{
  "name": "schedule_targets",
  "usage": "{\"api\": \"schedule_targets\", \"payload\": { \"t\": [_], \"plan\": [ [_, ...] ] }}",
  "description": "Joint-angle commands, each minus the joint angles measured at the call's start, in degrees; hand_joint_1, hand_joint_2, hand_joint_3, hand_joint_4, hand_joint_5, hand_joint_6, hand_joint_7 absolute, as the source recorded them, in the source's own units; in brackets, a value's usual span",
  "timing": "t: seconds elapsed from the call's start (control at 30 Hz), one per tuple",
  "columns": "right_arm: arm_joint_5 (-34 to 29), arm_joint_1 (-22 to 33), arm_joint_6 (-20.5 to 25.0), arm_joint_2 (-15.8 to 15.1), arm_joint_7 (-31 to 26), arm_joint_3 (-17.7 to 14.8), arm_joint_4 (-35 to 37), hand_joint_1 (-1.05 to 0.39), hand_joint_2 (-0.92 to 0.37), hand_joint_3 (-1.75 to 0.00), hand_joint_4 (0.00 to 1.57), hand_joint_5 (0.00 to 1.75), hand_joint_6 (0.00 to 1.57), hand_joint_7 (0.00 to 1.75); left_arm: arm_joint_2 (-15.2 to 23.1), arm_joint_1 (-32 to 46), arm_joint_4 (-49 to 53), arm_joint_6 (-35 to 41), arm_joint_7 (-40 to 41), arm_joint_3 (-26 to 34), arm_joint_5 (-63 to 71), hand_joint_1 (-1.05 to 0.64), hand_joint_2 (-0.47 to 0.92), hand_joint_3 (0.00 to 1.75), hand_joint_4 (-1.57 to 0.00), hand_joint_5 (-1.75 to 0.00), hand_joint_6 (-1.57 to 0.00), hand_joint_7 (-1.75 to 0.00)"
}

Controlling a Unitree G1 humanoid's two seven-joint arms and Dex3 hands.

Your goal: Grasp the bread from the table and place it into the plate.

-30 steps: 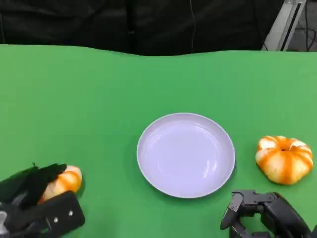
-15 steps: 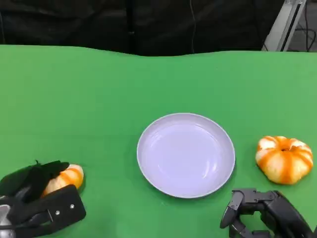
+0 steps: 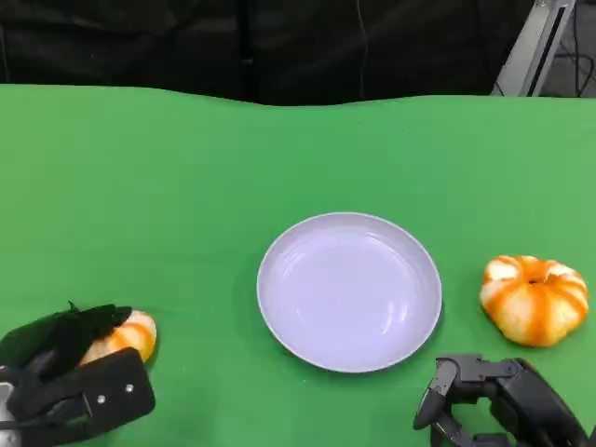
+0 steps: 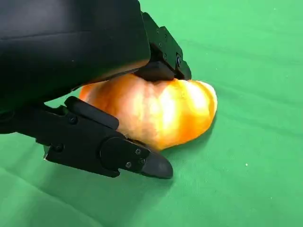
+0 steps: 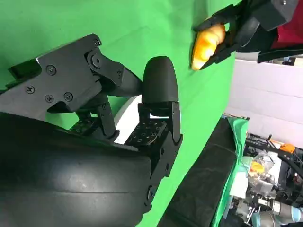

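A white round plate point(image 3: 349, 291) sits mid-table. At the near left an orange-and-white bread roll point(image 3: 128, 335) lies on the green cloth. My left hand point(image 3: 65, 377) wraps it: fingers point(image 4: 161, 52) stand along its far side and the thumb point(image 4: 109, 149) lies along its near side, with the roll point(image 4: 156, 109) resting on the cloth between them. A second, pumpkin-shaped bread roll point(image 3: 535, 298) lies right of the plate. Just in front of that roll my right hand point(image 3: 494, 405) hovers, holding nothing, fingers closed. The right wrist view catches the far roll point(image 5: 208, 40) in my left hand.
The green table point(image 3: 186, 186) runs back to a dark backdrop, with bare cloth behind and to both sides of the plate. A metal stand leg point(image 3: 535, 42) rises at the back right.
My left hand has lowered slightly around the left roll, which has stayed in about the same place. The right hand, plate and right roll have stayed put.
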Motion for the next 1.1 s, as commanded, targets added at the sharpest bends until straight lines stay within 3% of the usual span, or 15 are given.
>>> {"api": "schedule_targets", "payload": {
  "t": [0.03, 0.2, 0.27, 0.33, 0.37, 0.4, 0.43, 0.47, 0.5, 0.57, 1.1],
  "plan": [
    [0.5, 0.5, 0.6, -0.7, 0.0, -0.2, -0.4, -0.14, -0.62, -0.95, 0.81, 1.47, 0.84, 1.15, 0.7, 2.2, 1.1, 1.5, -2.1, -1.0, -0.2, -0.15, 0.83, 0.00, -0.47, -0.05, -0.49, -0.01],
    [0.5, 0.5, 0.6, -0.8, 0.0, -0.3, -0.4, -0.14, -0.62, -0.95, 0.81, 1.47, 0.84, 1.15, 0.1, 2.2, 0.6, 3.0, -0.8, -1.0, 0.2, -0.14, 0.82, 0.00, -0.62, -0.06, -0.58, -0.03],
    [0.4, 0.4, 0.5, -0.8, 0.0, -0.3, -0.2, -0.14, -0.62, -0.95, 0.81, 1.47, 0.84, 1.15, 0.0, 2.1, 0.3, 3.2, 0.8, -1.1, 1.0, -0.14, 0.82, 0.00, -0.73, -0.14, -0.73, -0.06],
    [0.4, 0.3, 0.2, -0.7, -0.1, -0.3, 0.0, -0.14, -0.62, -0.94, 0.81, 1.47, 0.84, 1.15, -0.2, 2.2, -0.1, 3.2, 2.4, -1.1, 1.4, -0.13, 0.81, 0.00, -0.60, -0.81, -0.89, -0.09],
    [0.4, 0.3, 0.1, -0.7, -0.1, -0.3, 0.2, -0.14, -0.62, -0.94, 0.81, 1.47, 0.84, 1.15, -1.0, 2.3, -0.4, 3.8, 3.9, -0.5, 1.2, -0.13, 0.81, 0.00, -0.55, -0.97, -0.93, -0.10],
    [0.3, 0.2, -0.1, -0.8, -0.1, -0.4, 0.4, -0.14, -0.62, -0.94, 0.81, 1.47, 0.84, 1.15, -1.8, 2.4, -0.7, 4.5, 5.2, 0.0, 0.9, -0.11, 0.78, 0.02, -0.56, -1.35, -0.77, -0.75],
    [0.3, 0.1, -0.1, -0.8, -0.1, -0.4, 0.5, -0.14, -0.62, -0.94, 0.81, 1.47, 0.84, 1.15, -2.3, 2.5, -0.8, 4.9, 6.2, 0.3, 0.7, -0.10, 0.78, 0.01, -0.57, -1.54, -0.64, -1.16],
    [0.3, 0.2, 0.0, -0.8, -0.1, -0.3, 0.4, -0.14, -0.62, -0.94, 0.81, 1.47, 0.84, 1.15, -2.9, 2.6, -1.0, 5.4, 7.3, 0.6, 0.6, -0.10, 0.78, 0.01, -0.58, -1.65, -0.55, -1.45],
    [0.2, 0.2, 0.2, -0.8, -0.1, -0.3, 0.2, -0.14, -0.62, -0.94, 0.81, 1.47, 0.84, 1.15, -3.1, 2.6, -1.1, 5.6, 7.9, 0.7, 0.5, -0.10, 0.78, 0.01, -0.59, -1.70, -0.51, -1.60],
    [0.2, 0.3, 0.4, -0.8, -0.2, -0.3, 0.0, -0.14, -0.61, -0.94, 0.81, 1.47, 0.84, 1.16, -3.4, 2.6, -1.2, 5.9, 8.5, 0.8, 0.4, -0.10, 0.78, 0.01, -0.61, -1.74, -0.48, -1.71],
    [0.2, 0.2, 0.8, -0.2, -0.5, -0.1, 0.1, -0.13, -0.62, -0.94, 0.81, 1.47, 0.84, 1.16, -4.8, 3.6, -1.0, 1.8, 12.3, 2.4, -2.1, -0.13, 0.78, 0.00, -0.66, -1.75, -0.52, -1.75]
  ]
}}
